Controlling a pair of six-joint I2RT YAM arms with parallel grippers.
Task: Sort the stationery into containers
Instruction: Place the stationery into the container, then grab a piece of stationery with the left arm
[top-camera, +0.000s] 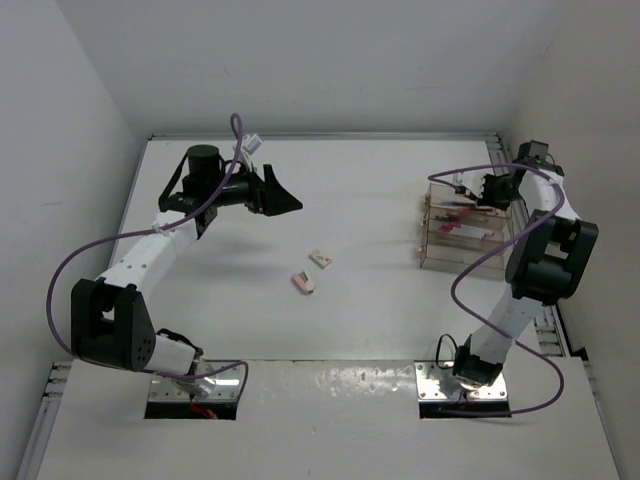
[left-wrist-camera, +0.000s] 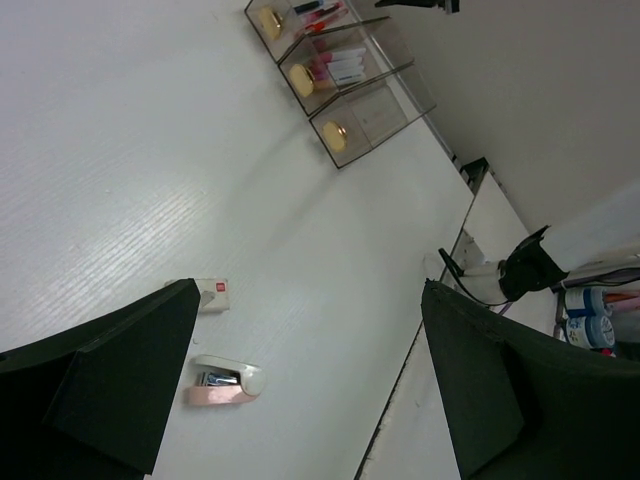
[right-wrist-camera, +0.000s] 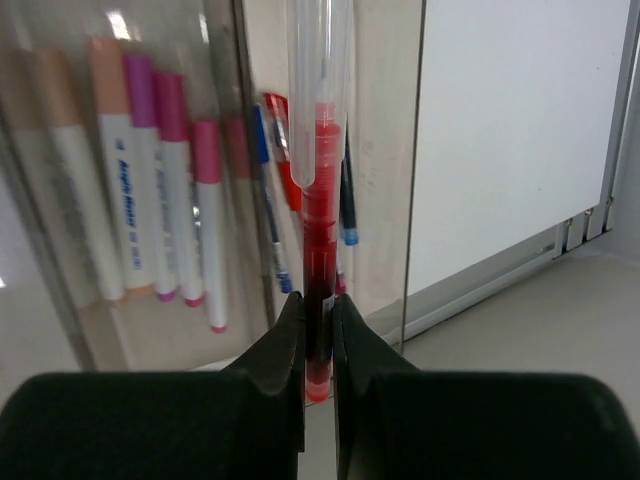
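Observation:
My right gripper (top-camera: 472, 190) is shut on a red pen with a clear cap (right-wrist-camera: 318, 240) and holds it upright over the far end of the clear divided box (top-camera: 455, 262). In the right wrist view the fingers (right-wrist-camera: 285, 340) pinch the pen's lower barrel. White markers with pink caps (right-wrist-camera: 165, 190) and blue and red pens (right-wrist-camera: 270, 170) lie in the box's slots. My left gripper (top-camera: 287, 202) is open and empty, hovering above the table's far left. A white eraser (top-camera: 320, 258) and a pink stapler-like piece (top-camera: 303, 283) lie mid-table, also in the left wrist view (left-wrist-camera: 212, 293), (left-wrist-camera: 225, 381).
White walls close the table on three sides. A metal rail (top-camera: 503, 160) runs along the right edge behind the box. Purple cables (top-camera: 90, 250) loop off both arms. In the left wrist view the box (left-wrist-camera: 375, 110) shows one slot bare.

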